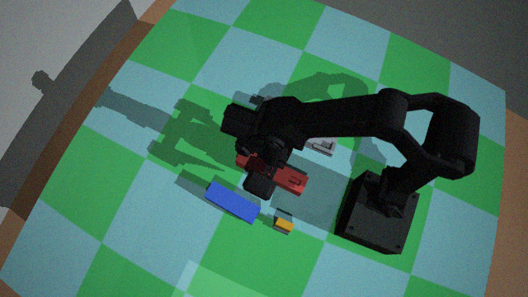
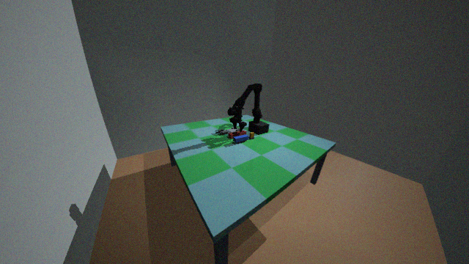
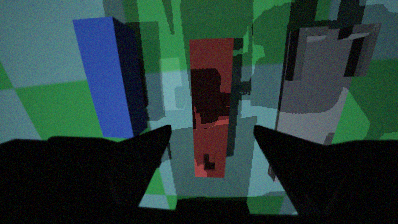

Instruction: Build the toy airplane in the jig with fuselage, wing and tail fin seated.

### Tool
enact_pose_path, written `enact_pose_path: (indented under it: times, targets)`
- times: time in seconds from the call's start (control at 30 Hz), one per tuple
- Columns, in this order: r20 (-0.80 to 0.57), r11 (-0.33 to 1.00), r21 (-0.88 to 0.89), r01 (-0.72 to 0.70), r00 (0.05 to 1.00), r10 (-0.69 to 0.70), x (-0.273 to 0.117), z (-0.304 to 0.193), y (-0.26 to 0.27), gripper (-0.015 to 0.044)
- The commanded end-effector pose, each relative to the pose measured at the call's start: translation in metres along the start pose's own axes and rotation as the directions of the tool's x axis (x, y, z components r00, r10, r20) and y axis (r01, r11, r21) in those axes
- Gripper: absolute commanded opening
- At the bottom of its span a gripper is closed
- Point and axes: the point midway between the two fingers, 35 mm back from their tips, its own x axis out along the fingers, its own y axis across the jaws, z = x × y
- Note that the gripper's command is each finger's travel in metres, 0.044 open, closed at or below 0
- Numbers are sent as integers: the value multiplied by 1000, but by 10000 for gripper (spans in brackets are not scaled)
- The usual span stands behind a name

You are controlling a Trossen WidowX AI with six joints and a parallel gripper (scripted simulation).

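Observation:
The red fuselage (image 1: 285, 177) (image 3: 212, 145) lies on the table, outside the grey cradle (image 1: 328, 151) (image 3: 320, 95). My gripper (image 1: 269, 168) (image 3: 213, 128) is open and empty, low over the fuselage, with one finger off each long side in the wrist view. The arm hides part of the fuselage and most of the cradle in the top view. The blue wing (image 1: 233, 203) (image 2: 240, 138) (image 3: 102, 75) lies on the table on the side of the fuselage away from the cradle. The small yellow tail fin (image 1: 285, 224) (image 2: 251, 135) stands near one end of the wing.
The arm's black base (image 1: 381, 223) (image 2: 259, 127) stands on the checkered table (image 1: 140, 223) (image 2: 227, 205), close to the fuselage's socketed end. The cradle lies close beside one finger in the wrist view, the wing beyond the other. Arm shadows fall across the parts.

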Motion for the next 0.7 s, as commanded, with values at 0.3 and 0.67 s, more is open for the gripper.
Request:
enact_pose_path:
  times: [0.3,0.67]
  targets:
    - [1,1000,5,-4,1000,4,21,1,1,440]
    - [1,1000,5,-4,1000,4,38,0,1,440]
